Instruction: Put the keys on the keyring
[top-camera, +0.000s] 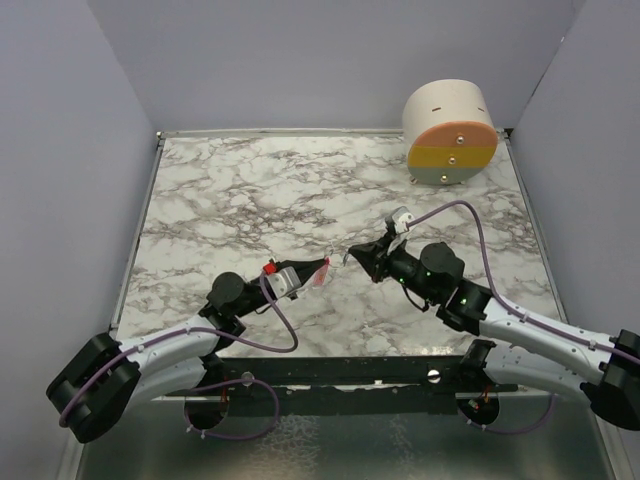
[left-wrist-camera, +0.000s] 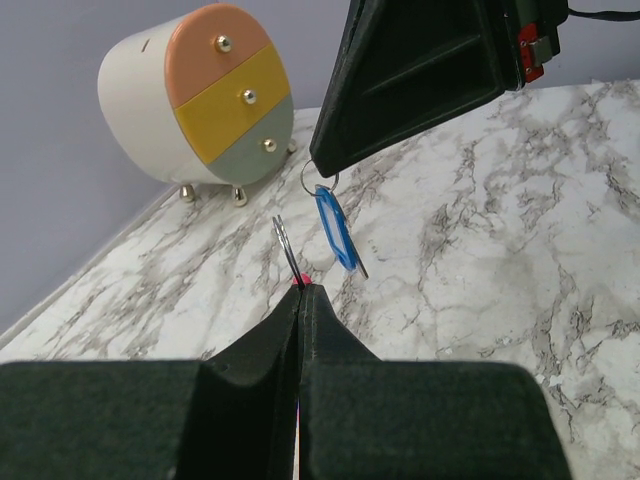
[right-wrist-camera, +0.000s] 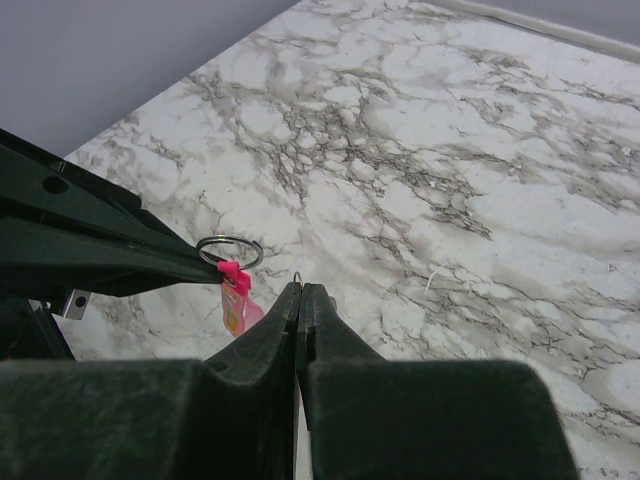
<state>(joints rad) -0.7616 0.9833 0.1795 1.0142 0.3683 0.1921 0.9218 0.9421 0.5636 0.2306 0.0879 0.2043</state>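
My left gripper (top-camera: 322, 268) is shut on the keyring. Its silver ring (left-wrist-camera: 284, 245) sticks up out of the closed fingertips (left-wrist-camera: 300, 287). In the right wrist view the ring (right-wrist-camera: 230, 250) lies flat at the left gripper's tip and the pink tag (right-wrist-camera: 237, 306) hangs below it. My right gripper (top-camera: 354, 256) is shut on the small wire loop (left-wrist-camera: 318, 181) of the blue-headed key (left-wrist-camera: 336, 228), which dangles beneath it. The two gripper tips face each other a short way apart, above the table. The key is just right of the ring and does not touch it.
A round cream drawer box (top-camera: 450, 133) with orange, yellow and grey drawers stands at the back right of the marble table (top-camera: 300, 190), and shows in the left wrist view (left-wrist-camera: 200, 100). Grey walls enclose the table on three sides.
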